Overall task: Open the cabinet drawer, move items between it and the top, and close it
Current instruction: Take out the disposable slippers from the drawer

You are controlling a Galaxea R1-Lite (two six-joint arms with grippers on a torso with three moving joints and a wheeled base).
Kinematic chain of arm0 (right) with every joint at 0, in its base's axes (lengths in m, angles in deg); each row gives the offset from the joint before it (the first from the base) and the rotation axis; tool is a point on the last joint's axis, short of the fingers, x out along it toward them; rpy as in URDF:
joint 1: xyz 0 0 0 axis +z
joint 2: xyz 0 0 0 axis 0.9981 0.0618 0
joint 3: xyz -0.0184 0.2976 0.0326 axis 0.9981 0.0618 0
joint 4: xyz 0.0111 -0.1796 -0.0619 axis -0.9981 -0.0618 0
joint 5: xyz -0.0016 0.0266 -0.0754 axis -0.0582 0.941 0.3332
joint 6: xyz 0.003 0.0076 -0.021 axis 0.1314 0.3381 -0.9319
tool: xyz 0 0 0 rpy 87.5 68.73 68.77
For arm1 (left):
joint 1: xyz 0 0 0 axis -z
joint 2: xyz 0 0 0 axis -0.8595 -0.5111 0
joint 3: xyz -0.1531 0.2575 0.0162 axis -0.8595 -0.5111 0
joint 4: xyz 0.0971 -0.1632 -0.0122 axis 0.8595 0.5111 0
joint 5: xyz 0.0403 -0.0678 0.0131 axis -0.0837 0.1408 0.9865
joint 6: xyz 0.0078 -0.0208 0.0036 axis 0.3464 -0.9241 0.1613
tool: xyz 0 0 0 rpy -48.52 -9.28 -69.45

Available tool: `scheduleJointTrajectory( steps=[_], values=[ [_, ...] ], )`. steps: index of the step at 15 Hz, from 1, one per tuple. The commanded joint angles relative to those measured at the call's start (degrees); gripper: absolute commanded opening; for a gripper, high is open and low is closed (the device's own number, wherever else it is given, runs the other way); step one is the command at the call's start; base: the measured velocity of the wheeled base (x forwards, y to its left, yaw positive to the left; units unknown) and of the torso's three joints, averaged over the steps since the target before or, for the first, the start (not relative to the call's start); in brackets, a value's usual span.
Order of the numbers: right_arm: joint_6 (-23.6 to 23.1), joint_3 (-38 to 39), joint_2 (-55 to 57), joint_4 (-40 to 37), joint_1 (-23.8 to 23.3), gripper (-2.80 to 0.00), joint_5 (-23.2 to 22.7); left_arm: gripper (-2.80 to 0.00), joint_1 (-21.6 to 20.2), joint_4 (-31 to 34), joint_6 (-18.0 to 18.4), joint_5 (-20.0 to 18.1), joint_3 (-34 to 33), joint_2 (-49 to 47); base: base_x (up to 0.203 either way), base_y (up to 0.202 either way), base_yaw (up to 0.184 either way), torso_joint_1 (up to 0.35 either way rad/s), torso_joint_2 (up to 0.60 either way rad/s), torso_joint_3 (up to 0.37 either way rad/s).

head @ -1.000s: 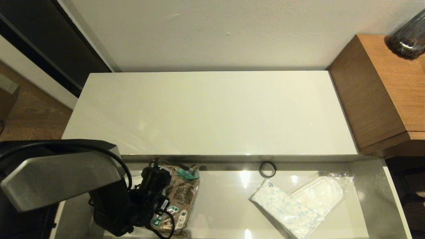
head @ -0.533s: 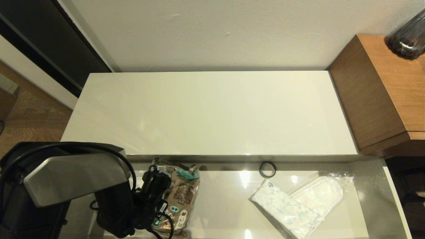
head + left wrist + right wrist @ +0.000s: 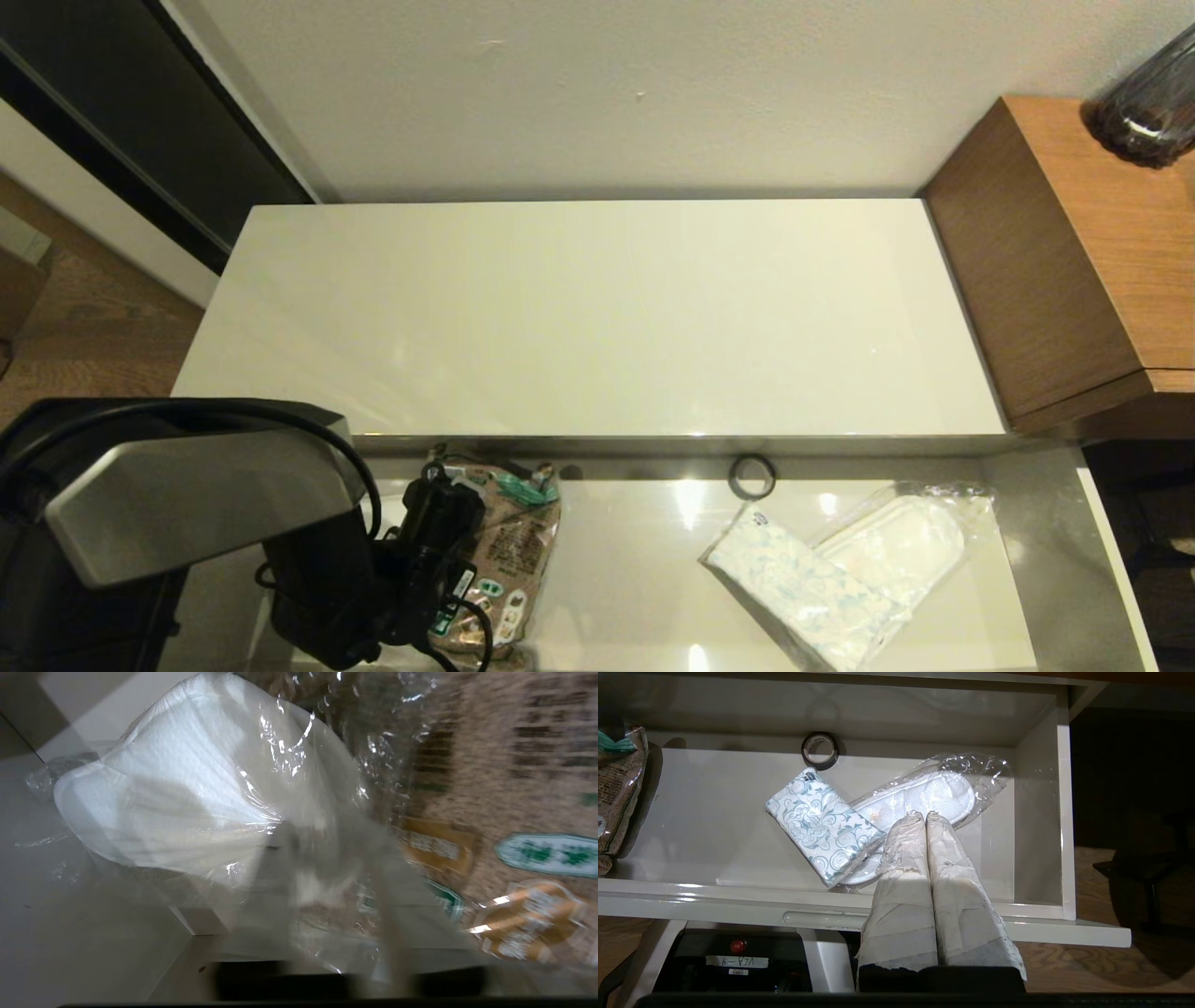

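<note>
The cabinet drawer stands pulled out below the bare cream top. At its right lie the blue-printed tissue pack and, partly under it, bagged white slippers. My left gripper is low in the drawer's left end, against a second bagged slipper beside the brown packet. My right gripper hangs shut and empty above the drawer's front, its tips over the right slippers. It is outside the head view.
A small dark ring lies at the drawer's back wall. The brown wood-grain desk with a dark glass vase adjoins the cabinet's right side. The drawer's cream front lies nearest me.
My left arm has shifted slightly to the right over the drawer's left end. The tissue pack, the right slippers and the ring have not moved.
</note>
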Motion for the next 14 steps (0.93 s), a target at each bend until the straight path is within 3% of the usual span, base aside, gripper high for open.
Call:
scheduleJointTrajectory(
  steps=[1,6,14],
  values=[
    [0.0,0.0,0.1,0.0,0.0,-2.80,0.0,-2.80,-0.1,0.6,0.1,0.1,-0.4,3.4,0.000,0.000,0.000,0.000,0.00,0.000],
    [0.0,0.0,0.1,0.0,0.0,-2.80,0.0,-2.80,-0.1,15.5,-0.1,-4.3,-1.1,17.4,0.000,0.000,0.000,0.000,0.00,0.000],
    [0.0,0.0,0.1,0.0,0.0,-2.80,0.0,-2.80,2.1,39.5,-1.1,-7.6,-0.1,40.2,0.000,0.000,0.000,0.000,0.00,0.000]
  ],
)
